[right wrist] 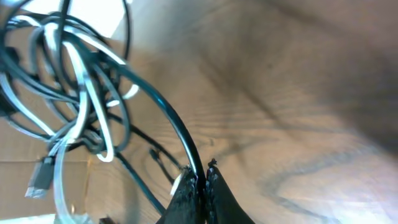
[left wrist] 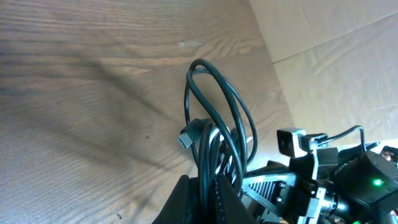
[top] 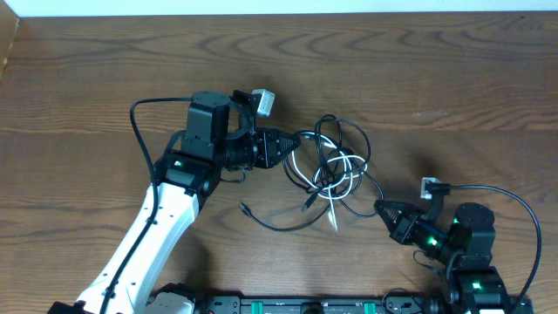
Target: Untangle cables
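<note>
Right pincer (right wrist: 204, 177) tight around one black cable (right wrist: 176, 126), black-and-white cable tangle (right wrist: 81, 74) at upper left.

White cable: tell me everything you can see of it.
The white cable is thin and smooth and looks like plastic. It is looped a few times, hanging above the middle of the table. It is threaded through the black cables and touches them. One loose end trails out of the tangle toward the robot's side.
</note>
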Motion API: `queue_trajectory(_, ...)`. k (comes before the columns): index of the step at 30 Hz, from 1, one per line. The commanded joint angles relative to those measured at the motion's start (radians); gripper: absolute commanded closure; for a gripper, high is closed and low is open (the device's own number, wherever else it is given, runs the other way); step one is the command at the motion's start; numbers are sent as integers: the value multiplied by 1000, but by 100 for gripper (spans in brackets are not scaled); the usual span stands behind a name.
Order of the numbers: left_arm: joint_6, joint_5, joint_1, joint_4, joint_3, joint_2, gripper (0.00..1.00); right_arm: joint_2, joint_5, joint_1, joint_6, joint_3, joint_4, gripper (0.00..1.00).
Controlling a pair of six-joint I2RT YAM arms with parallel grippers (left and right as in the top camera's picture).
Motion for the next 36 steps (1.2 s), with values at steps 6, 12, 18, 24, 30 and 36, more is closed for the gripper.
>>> queue_trajectory(6, -8, -56, 11, 10, 13, -13, 92, 0, 132, -2, -23, 0, -135, 99)
queue_trajectory(12, -18, -103, 45, 17, 13, -13, 92, 0, 193, -2, -18, 0, -224, 93)
queue_trajectory(18, -79, -103, 61, 17, 13, -13, 92, 0, 172, -2, -13, 0, -176, 54)
queue_trajectory(24, -132, -101, 60, 4, 12, -13, 92, 0, -30, -2, 37, 0, 40, 30)
queue_trajectory(30, -195, 16, 56, 19, 12, -13, 92, 0, -156, -1, 157, 0, 229, 22)
queue_trajectory(36, -196, 179, 13, 81, 12, -13, 92, 0, -141, -1, 190, 0, 235, 30)
